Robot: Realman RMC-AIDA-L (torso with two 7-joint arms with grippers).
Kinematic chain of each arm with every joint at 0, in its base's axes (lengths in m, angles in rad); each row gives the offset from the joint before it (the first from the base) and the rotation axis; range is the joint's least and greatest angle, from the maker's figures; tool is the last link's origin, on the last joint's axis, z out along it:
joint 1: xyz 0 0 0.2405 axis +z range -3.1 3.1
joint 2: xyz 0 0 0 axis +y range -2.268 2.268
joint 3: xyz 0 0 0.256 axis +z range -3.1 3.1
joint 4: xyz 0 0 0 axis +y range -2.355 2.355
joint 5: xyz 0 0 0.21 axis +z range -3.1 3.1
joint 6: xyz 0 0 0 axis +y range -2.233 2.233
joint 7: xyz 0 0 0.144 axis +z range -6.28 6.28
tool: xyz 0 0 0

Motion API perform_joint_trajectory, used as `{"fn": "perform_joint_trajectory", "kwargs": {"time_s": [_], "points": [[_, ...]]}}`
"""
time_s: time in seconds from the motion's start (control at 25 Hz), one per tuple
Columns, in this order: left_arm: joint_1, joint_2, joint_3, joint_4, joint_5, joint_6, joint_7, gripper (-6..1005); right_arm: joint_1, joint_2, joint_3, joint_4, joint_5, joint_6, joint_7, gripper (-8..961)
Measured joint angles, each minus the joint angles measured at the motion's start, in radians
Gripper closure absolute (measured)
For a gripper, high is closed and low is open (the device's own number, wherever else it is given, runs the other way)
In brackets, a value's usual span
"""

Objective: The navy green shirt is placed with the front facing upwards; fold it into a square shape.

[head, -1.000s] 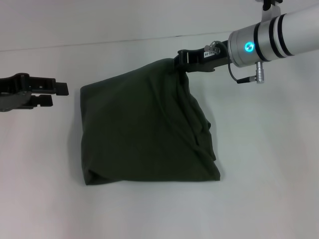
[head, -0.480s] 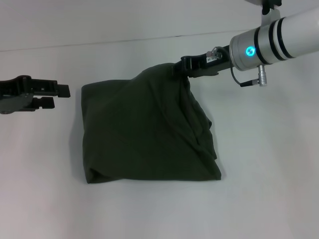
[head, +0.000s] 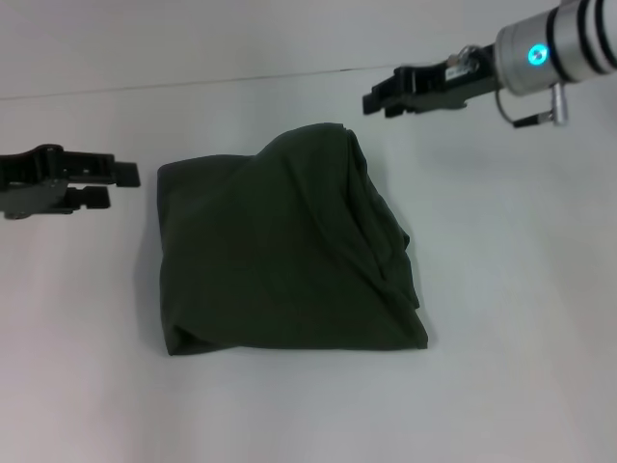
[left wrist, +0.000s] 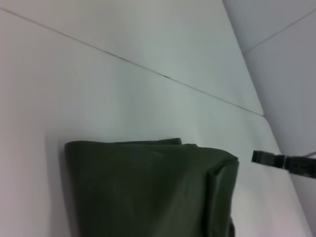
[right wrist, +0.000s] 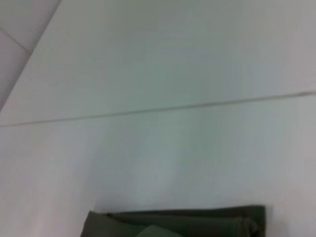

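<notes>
The navy green shirt (head: pixel 280 256) lies folded into a rough square bundle in the middle of the white table (head: pixel 511 318), with a rumpled ridge along its right side and a raised bump at its far right corner. No lettering shows. My right gripper (head: pixel 371 102) hovers open just beyond and to the right of that corner, apart from the cloth. At the left, my left gripper (head: pixel 120 185) is open and level with the shirt's far left corner, a short gap away. The left wrist view shows the shirt (left wrist: pixel 148 187) and the right gripper (left wrist: pixel 256 157) beyond it. The right wrist view shows only a strip of shirt (right wrist: pixel 177 223).
A thin seam (head: pixel 193 84) runs across the white surface behind the shirt. Bare table surrounds the bundle on every side.
My right gripper has let go of the shirt's far right corner and drawn back up and to the right. The corner has settled onto the bundle. The left gripper has barely moved.
</notes>
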State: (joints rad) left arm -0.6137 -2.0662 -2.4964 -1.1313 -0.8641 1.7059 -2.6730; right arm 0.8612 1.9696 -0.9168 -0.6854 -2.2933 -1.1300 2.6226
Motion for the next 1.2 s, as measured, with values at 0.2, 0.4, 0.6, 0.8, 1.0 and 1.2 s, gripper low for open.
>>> {"fn": "perform_joint_trajectory", "kwargs": {"time_s": [0.2,0.4,0.6,0.8,1.0,1.2], "points": [[-0.018,0.001,0.038,0.042,-0.069,0.01,0.001,372,0.0,0.001,0.021,-0.093,0.004,-0.071,0.002,581],[-0.041,0.007,0.053,0.085,-0.077,0.011,0.001,371,0.036,0.025,-0.008,-0.104,0.001,-0.128,-0.04,581],[-0.027,0.025,0.02,0.081,-0.079,0.009,-0.007,371,0.068,0.056,-0.055,-0.061,-0.008,-0.142,-0.021,582],[-0.008,0.038,-0.019,0.08,-0.081,0.012,-0.007,372,0.084,0.106,-0.125,-0.054,-0.092,-0.061,0.058,584],[-0.003,0.039,-0.02,0.079,-0.086,0.012,-0.007,372,0.113,0.119,-0.176,-0.002,-0.129,0.034,0.127,586],[-0.003,0.038,-0.021,0.084,-0.087,0.01,-0.006,371,0.124,0.124,-0.24,0.011,-0.128,0.095,0.171,588]]}}
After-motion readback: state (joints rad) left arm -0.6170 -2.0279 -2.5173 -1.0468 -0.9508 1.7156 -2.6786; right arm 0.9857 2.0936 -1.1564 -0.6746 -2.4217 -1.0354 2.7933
